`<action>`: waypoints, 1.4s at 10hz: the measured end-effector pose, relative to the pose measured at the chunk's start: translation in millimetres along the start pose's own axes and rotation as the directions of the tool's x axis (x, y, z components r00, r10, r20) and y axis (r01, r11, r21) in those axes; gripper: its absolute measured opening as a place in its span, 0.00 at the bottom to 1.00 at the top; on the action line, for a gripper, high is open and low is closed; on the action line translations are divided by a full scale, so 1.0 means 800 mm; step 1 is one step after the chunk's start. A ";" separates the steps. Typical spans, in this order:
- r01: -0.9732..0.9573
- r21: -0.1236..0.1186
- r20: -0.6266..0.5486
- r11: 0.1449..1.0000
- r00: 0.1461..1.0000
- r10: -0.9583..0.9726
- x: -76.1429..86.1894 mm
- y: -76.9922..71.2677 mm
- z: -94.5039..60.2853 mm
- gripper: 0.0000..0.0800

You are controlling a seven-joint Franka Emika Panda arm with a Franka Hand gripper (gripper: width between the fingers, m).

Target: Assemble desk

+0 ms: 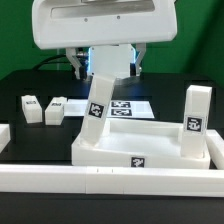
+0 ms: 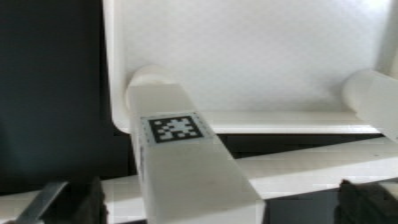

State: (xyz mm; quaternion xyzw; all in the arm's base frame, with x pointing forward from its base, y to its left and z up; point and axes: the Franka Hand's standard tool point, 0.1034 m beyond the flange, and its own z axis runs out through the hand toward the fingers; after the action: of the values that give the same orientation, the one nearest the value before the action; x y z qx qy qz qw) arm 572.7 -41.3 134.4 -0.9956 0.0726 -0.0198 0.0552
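Exterior view: the tabletop (image 1: 170,158) lies near, right of centre. An upright leg (image 1: 195,112) stands in its near right corner. A leaning leg (image 1: 98,105) rises at its left end, under the gripper (image 1: 107,62).

Wrist view: the jaws are spread wide and released, with the leaning leg (image 2: 178,130) between them.

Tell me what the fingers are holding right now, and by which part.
Nothing, as far as the pictures show. The fingers stand wide open on either side of the tilted leg, with a gap showing on each side.
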 end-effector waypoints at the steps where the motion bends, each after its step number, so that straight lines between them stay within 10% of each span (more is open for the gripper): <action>1: 0.001 -0.005 -0.014 1.000 1.000 -0.001 0.006 0.001 0.003 0.81; 7: 0.034 -0.036 -0.003 0.999 0.999 -0.034 0.009 0.016 0.013 0.81; 10: 0.033 -0.037 -0.006 0.999 0.999 -0.033 0.010 0.023 0.011 0.37; 14: 0.068 -0.019 -0.013 0.997 0.998 -0.068 0.009 0.031 0.011 0.36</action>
State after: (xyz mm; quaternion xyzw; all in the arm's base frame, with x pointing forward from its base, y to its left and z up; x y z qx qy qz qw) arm 576.6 -66.0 122.7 -0.9978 0.0391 -0.0276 0.0449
